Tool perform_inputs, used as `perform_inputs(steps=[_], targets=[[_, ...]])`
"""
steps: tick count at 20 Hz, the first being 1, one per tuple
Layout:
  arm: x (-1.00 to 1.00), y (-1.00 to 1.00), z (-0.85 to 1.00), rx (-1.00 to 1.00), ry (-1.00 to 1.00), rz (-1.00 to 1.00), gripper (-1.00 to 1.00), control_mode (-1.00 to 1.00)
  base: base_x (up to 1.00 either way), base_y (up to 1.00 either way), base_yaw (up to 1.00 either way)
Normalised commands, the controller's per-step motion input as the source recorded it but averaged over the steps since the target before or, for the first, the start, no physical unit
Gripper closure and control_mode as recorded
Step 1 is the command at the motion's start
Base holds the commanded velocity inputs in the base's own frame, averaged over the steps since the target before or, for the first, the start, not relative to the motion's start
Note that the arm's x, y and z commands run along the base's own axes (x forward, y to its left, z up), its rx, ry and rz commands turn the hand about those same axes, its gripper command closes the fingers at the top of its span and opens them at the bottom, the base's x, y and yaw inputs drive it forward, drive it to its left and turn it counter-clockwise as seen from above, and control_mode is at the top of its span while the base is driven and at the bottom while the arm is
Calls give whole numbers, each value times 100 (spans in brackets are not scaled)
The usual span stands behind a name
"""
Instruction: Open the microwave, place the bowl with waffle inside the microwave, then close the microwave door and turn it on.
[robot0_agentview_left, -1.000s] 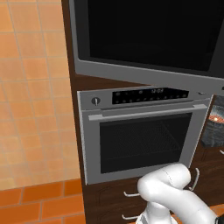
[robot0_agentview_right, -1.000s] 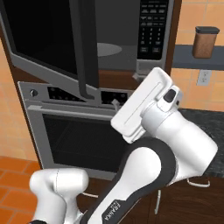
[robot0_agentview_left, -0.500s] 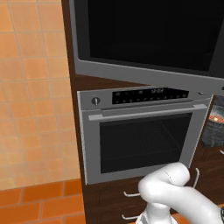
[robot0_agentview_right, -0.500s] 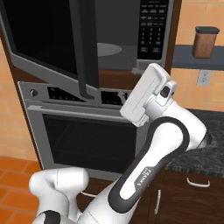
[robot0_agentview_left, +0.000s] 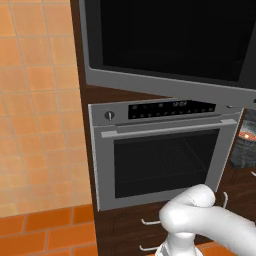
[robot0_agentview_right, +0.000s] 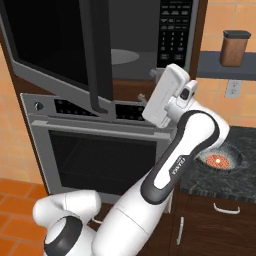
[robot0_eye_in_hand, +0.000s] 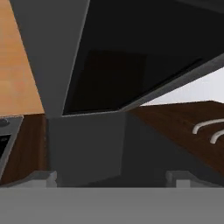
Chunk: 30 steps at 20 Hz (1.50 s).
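— Where is the microwave?

— The large built-in microwave with the black glass front and silver-grey frame (robot0_agentview_right: 150, 45) fills the top of the right base view. Its wide black glass door with a silver-grey lower rim (robot0_agentview_right: 55, 50) stands swung out toward the upper left of that frame, the dark vertical bar handle (robot0_agentview_right: 100, 55) at its free edge. The grey cavity is exposed behind it, and the button panel (robot0_agentview_right: 175, 30) sits at the upper right.

— And your fingers?

— My gripper (robot0_agentview_right: 152, 85) is at the centre of the right base view, in front of the cavity's lower edge. My fingers are spread wide and pinch nothing.

— What else do you see?

— Below, the steel oven with a dark window (robot0_agentview_left: 160, 160). At the right, a dark speckled counter (robot0_agentview_right: 235, 170) carries a dark bowl with something reddish in it (robot0_agentview_right: 219, 159).
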Motion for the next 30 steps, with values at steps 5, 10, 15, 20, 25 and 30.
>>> perform_inputs(steps=[5,10,15,20,25,30], targets=[[42,4,-3,-16,-19,0,-100,-100,0,0,0],[-10,54,17,-18,-23,0,-100,-100,0,0,0],[-38,78,19,-13,-5,0,-100,-100,0,0,0],[-87,79,12,-1,16,0,-100,-100,0,0,0],[-92,90,15,0,17,0,-100,-100,0,0,0],[-84,92,19,1,15,2,-100,-100,0,0,0]])
